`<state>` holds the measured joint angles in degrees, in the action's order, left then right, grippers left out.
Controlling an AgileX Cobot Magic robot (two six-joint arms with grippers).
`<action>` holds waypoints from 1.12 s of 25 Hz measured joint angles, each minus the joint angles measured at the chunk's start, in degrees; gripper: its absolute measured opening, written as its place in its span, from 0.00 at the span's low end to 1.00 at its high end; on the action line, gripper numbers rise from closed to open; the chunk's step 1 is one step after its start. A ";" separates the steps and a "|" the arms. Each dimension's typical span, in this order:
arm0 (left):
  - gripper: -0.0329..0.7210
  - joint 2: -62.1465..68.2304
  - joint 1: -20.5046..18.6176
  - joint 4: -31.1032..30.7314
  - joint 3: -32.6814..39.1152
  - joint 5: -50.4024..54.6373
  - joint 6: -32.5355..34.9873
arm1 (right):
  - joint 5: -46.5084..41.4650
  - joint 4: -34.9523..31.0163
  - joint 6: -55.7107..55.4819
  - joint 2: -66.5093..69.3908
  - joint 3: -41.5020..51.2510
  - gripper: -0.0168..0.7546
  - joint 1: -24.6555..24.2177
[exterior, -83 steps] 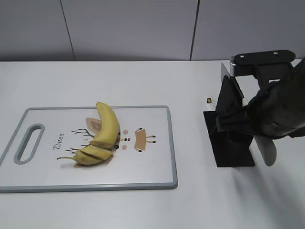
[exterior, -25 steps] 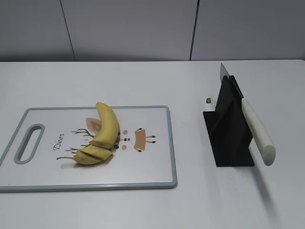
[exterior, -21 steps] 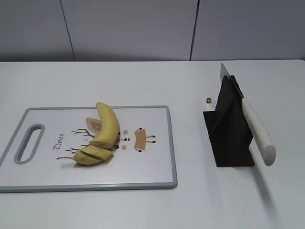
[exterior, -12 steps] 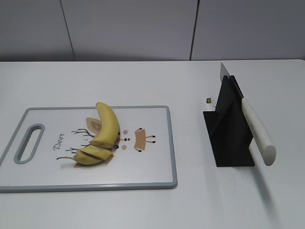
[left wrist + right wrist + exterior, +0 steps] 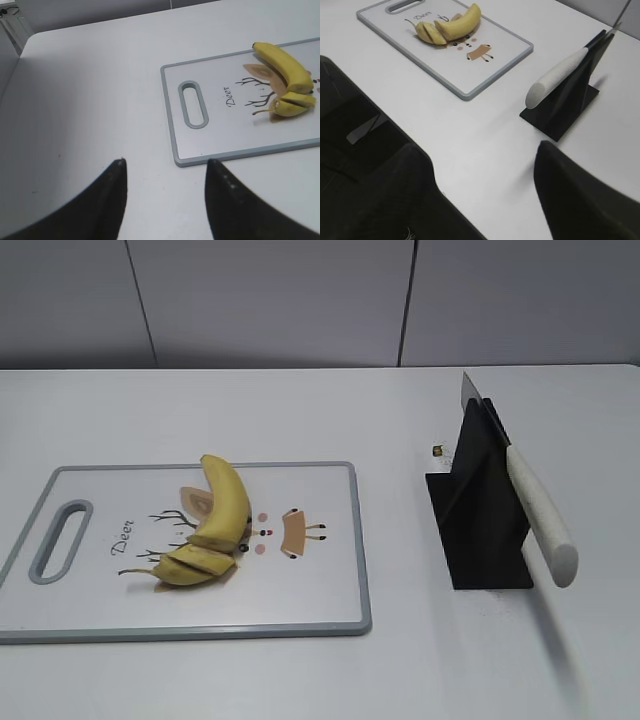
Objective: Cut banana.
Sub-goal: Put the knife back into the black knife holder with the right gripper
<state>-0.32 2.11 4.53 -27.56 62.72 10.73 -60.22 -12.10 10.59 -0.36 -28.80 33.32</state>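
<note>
The banana lies sliced near its stem on the cutting board, at nine o'clock from the knife in its black stand. Both arms hang back over the surface, jaws apart and empty. Cutting looks finished; nothing more seems needed.

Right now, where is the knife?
In the exterior view the knife is on the right, slotted into the black stand, well clear of the cutting board and untouched by either arm.
</note>
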 joint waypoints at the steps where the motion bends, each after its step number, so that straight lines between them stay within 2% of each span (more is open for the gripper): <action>1: 0.70 0.00 0.00 0.00 0.00 0.00 0.00 | 0.00 -0.46 0.00 0.00 0.00 0.72 -1.34; 4: 0.69 0.00 0.00 0.00 0.00 0.00 -0.03 | 0.05 -1.12 0.00 0.00 0.00 0.72 -7.27; 10: 0.69 0.00 0.00 0.00 0.00 0.00 -0.07 | 0.05 -2.20 0.00 0.00 0.00 0.71 -22.76; 14: 0.69 0.00 0.00 0.00 0.00 0.00 -0.07 | 0.05 -2.32 0.00 0.00 0.00 0.71 -29.43; 28: 0.69 0.00 0.00 0.00 0.00 0.00 -0.14 | 0.05 -3.08 0.00 0.00 0.00 0.71 -30.39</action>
<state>-0.32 2.11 4.53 -27.56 62.72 10.60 -60.18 -15.18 10.59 -0.36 -28.80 2.94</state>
